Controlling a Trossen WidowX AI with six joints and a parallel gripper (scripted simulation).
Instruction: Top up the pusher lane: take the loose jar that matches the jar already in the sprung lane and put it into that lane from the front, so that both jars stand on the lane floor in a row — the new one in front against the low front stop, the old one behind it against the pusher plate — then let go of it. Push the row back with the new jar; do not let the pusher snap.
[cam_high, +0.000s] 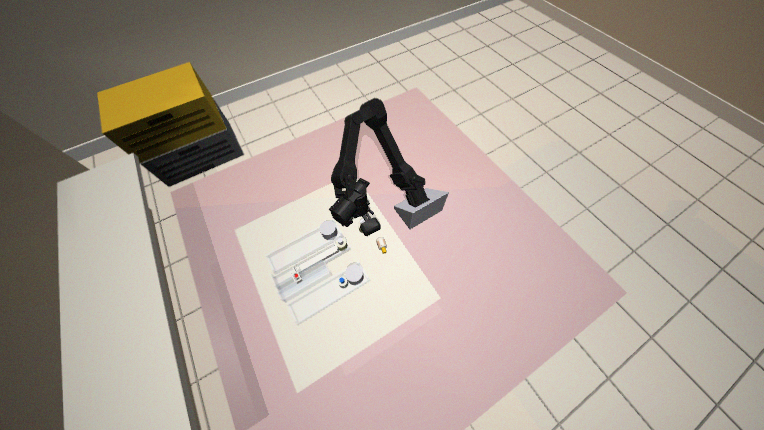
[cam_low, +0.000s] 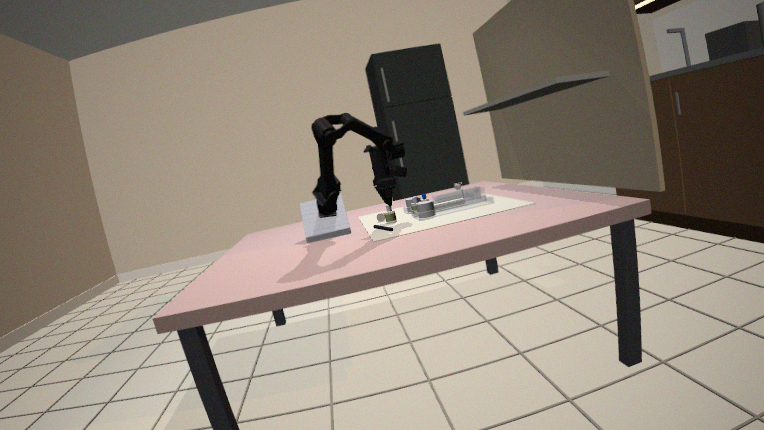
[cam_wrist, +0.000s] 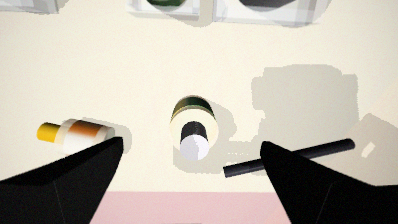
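A loose jar with a green band, cream shoulder and pale-topped dark cap stands upright on the cream mat. The gripper is open and points down over it. In the wrist view the jar is centred between the fingertips, with a gap on each side. In the top view the gripper hides it. A similar jar with a green body stands near the front end of the middle, sprung lane. The pusher plate is too small to make out.
An orange-banded jar with a yellow cap lies left of the fingers in the wrist view. A black rod lies by the right finger. Grey cylinders stand by the outer lanes' front ends, one beside a blue-capped jar.
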